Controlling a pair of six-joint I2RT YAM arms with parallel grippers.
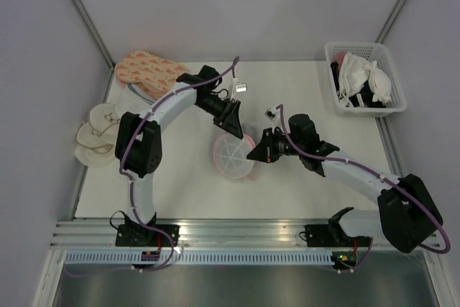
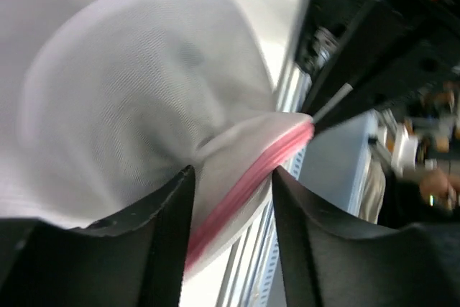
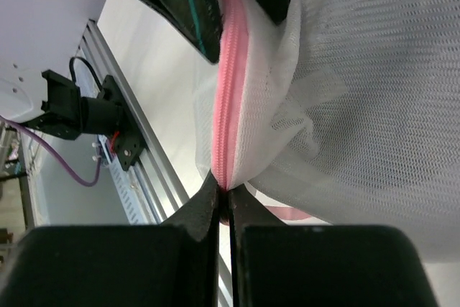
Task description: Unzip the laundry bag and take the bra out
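Now the right gripper (image 3: 228, 206) is squeezed almost all the way shut. Its two fingers (image 3: 194, 239) pinch the near end of the pink zip (image 3: 228, 106) on the laundry bag (image 3: 359, 84). The zip runs straight away from the fingertips, and the part that shows looks zipped up. The bag's white net puffs out to one side of the zip.

At the far end of that strip, the left gripper (image 2: 232, 185) is opening around the same pink rim. Its fingers (image 2: 169, 235) are partly apart. A thick fold of rim and net lies loosely in the gap. The round net side of the bag bulges out past the fingertips.

From above, the bag sits right between the two grippers, over the middle of the white table (image 1: 180, 192). I cannot tell if it touches the table. The net hides what is inside the bag.

Out past the left gripper, beside its arm, lie flat peach pads (image 1: 144, 70) near the far left corner. Round cream pads (image 1: 97, 134) lie further out by the left edge. Well away from the right gripper, at the far right corner, stands a white basket (image 1: 338, 111). It holds white bras (image 1: 359, 73) and some black cloth (image 1: 336, 77).
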